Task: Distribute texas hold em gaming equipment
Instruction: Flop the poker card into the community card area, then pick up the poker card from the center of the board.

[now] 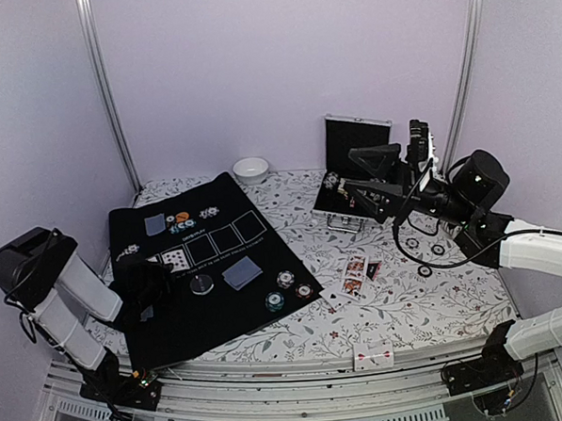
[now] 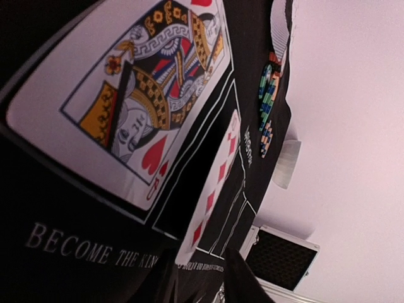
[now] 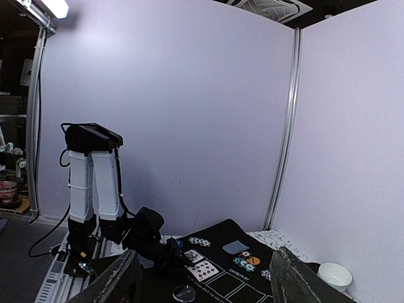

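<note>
My left gripper (image 2: 201, 273) hangs low over the left side of the black mat (image 1: 220, 313). Its fingers stand a little apart and hold nothing. Right by it a queen of hearts card (image 2: 126, 95) lies face up on the mat, with a diamonds card (image 2: 214, 189) beside it. A round grey button (image 1: 202, 284) and a face-down card (image 1: 242, 272) sit mid-mat. Poker chips (image 1: 286, 279) sit near its front right corner. More cards (image 1: 357, 268) lie on the flowery cloth (image 1: 436, 297). My right gripper (image 3: 208, 281) is up high by the open case (image 1: 353, 136), fingers wide, holding nothing.
</note>
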